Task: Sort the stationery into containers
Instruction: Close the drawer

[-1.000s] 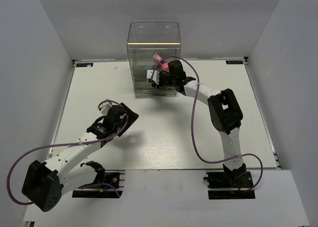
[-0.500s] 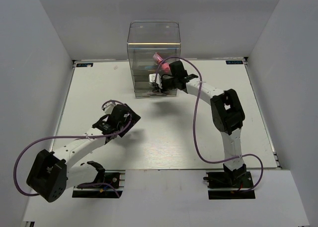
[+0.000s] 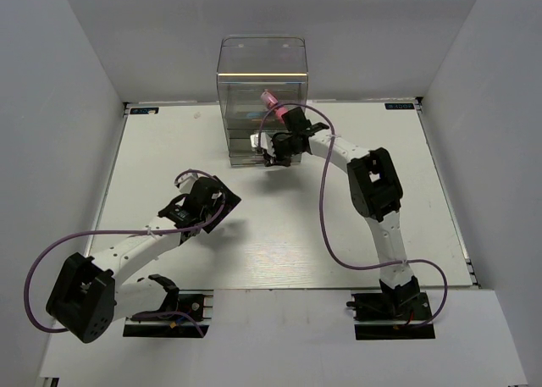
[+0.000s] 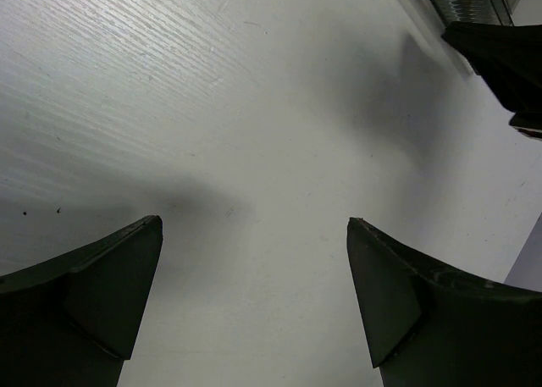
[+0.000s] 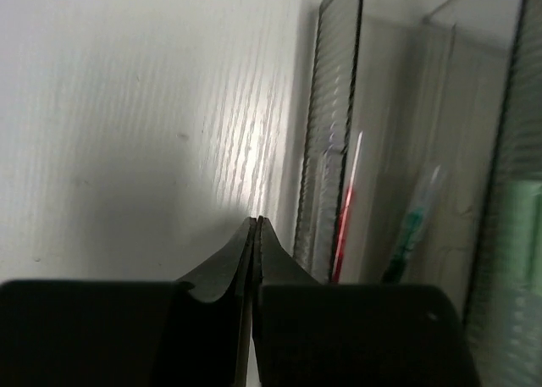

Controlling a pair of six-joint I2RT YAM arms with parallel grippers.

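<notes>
Right fingers (image 5: 222, 273) shut, empty, at the drawer fronts (image 5: 332, 150) of the organiser (image 3: 261, 69); left fingers (image 4: 102, 268) wide open over the tabletop (image 4: 254, 107); I judge a drawer-closing step, next needing a straight, gentle push.

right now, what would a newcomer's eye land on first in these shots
The tall clear plastic box organiser at the table's far edge stands out, a stubby pink cylinder showing at its upper right. The right pincer is shut on nothing just in front of it, with a thin red pen visible through the clear wall. The left pincer hangs wide open over the white table.
</notes>
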